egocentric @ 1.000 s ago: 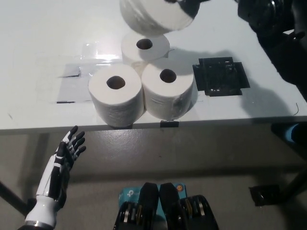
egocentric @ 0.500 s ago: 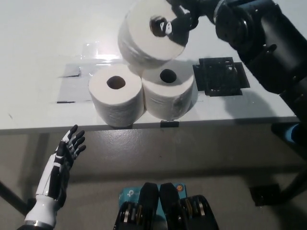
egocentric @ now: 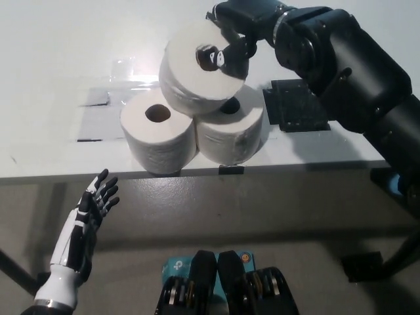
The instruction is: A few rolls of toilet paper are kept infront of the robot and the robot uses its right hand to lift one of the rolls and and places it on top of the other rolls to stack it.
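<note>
My white left hand (egocentric: pixel 84 226) hung below the table edge (egocentric: pixel 98 176), fingers spread, holding nothing. On the table, two front rolls (egocentric: pixel 159 136) stood side by side. Above them, tilted, the lifted roll (egocentric: pixel 197 77) was clamped by my black right hand (egocentric: pixel 236 29), one finger (egocentric: pixel 211 56) at its core hole.

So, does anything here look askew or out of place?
The roll held by the right hand is tilted, its core hole facing the camera, over the upright rolls below. Left hand rests open, below the table edge.
</note>
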Controlling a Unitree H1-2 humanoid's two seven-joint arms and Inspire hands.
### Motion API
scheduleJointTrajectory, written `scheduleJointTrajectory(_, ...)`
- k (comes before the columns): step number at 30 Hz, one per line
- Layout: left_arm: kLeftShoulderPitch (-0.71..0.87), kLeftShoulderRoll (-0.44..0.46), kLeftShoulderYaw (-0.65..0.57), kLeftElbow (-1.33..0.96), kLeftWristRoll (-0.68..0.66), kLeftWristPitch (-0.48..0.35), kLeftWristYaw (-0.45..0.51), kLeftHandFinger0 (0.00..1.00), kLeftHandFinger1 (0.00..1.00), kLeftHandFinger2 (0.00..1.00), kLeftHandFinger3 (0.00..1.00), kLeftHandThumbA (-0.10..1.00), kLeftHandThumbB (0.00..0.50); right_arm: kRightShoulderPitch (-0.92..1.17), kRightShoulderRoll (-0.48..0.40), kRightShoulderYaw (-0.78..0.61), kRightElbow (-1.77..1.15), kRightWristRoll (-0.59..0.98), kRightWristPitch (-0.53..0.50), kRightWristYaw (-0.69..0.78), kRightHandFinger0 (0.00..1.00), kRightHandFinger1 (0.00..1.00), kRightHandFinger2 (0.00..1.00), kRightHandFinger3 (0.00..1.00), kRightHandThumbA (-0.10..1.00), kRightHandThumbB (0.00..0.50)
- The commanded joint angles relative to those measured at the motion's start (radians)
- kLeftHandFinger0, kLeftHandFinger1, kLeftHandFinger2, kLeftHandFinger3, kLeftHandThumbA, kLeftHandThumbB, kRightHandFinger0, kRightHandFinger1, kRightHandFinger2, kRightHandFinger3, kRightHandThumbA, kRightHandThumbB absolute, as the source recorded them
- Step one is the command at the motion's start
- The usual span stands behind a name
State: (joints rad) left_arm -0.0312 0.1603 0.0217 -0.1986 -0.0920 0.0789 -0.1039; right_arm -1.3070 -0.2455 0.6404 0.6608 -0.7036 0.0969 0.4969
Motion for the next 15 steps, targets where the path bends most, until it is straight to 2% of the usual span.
scheduleJointTrajectory(1,-0.018,0.021,0.003,-0.034,-0.003,-0.002,-0.018,1.00,1.00,1.00,1.00,1.00,0.365,-0.082,0.014,0.012,0.024,-0.030,-0.009,0.041,0.00,0.00,0.18,0.64,0.42,0.320)
scheduleJointTrajectory(2,-0.018,0.021,0.003,-0.034,-0.004,-0.002,-0.018,1.00,1.00,1.00,1.00,1.00,0.366,-0.086,0.015,0.014,0.025,-0.033,0.000,0.050,0.00,0.03,0.21,0.63,0.46,0.326)
scheduleJointTrajectory(3,-0.019,0.021,0.003,-0.032,-0.003,-0.003,-0.018,1.00,1.00,1.00,1.00,1.00,0.352,-0.091,0.018,0.018,0.024,-0.041,0.024,0.064,0.01,0.03,0.18,0.54,0.55,0.352)
scheduleJointTrajectory(4,-0.019,0.023,0.002,-0.031,-0.001,-0.007,-0.019,1.00,1.00,1.00,1.00,1.00,0.347,-0.097,0.020,0.025,0.031,-0.047,0.026,0.071,0.03,0.05,0.20,0.53,0.61,0.383)
scheduleJointTrajectory(5,-0.018,0.023,0.002,-0.030,0.000,-0.008,-0.019,1.00,1.00,1.00,1.00,1.00,0.347,-0.101,0.020,0.028,0.038,-0.046,0.024,0.079,0.17,0.24,0.40,0.66,0.65,0.401)
scheduleJointTrajectory(6,-0.017,0.022,0.001,-0.029,0.000,-0.009,-0.019,1.00,1.00,1.00,1.00,1.00,0.347,-0.102,0.021,0.030,0.041,-0.046,0.023,0.083,0.18,0.26,0.42,0.67,0.65,0.404)
scheduleJointTrajectory(7,-0.017,0.021,0.001,-0.032,0.000,-0.008,-0.017,1.00,1.00,1.00,1.00,1.00,0.334,-0.116,0.020,0.039,0.052,-0.042,0.027,0.126,0.41,0.61,0.83,1.00,0.75,0.425)
scheduleJointTrajectory(8,-0.017,0.021,0.001,-0.032,-0.003,-0.005,-0.018,1.00,1.00,1.00,1.00,1.00,0.350,-0.123,0.021,0.038,0.060,-0.034,0.037,0.150,0.56,0.80,1.00,1.00,0.75,0.434)
scheduleJointTrajectory(9,-0.017,0.021,0.002,-0.030,-0.004,-0.007,-0.019,1.00,1.00,1.00,1.00,1.00,0.355,-0.128,0.023,0.032,0.064,-0.024,0.056,0.170,0.76,1.00,1.00,1.00,0.76,0.436)
scheduleJointTrajectory(10,-0.017,0.021,0.002,-0.030,-0.005,-0.008,-0.019,1.00,1.00,1.00,1.00,1.00,0.355,-0.130,0.023,0.031,0.063,-0.023,0.063,0.180,0.88,1.00,1.00,1.00,0.76,0.437)
scheduleJointTrajectory(12,-0.018,0.021,0.003,-0.030,-0.009,-0.008,-0.021,1.00,1.00,1.00,1.00,1.00,0.341,-0.136,0.025,0.020,0.062,-0.015,0.090,0.201,1.00,1.00,1.00,1.00,0.76,0.438)
scheduleJointTrajectory(15,-0.017,0.021,0.003,-0.031,-0.007,-0.007,-0.020,1.00,1.00,1.00,1.00,1.00,0.328,-0.144,0.027,0.001,0.077,-0.002,0.104,0.210,1.00,1.00,1.00,1.00,0.78,0.455)
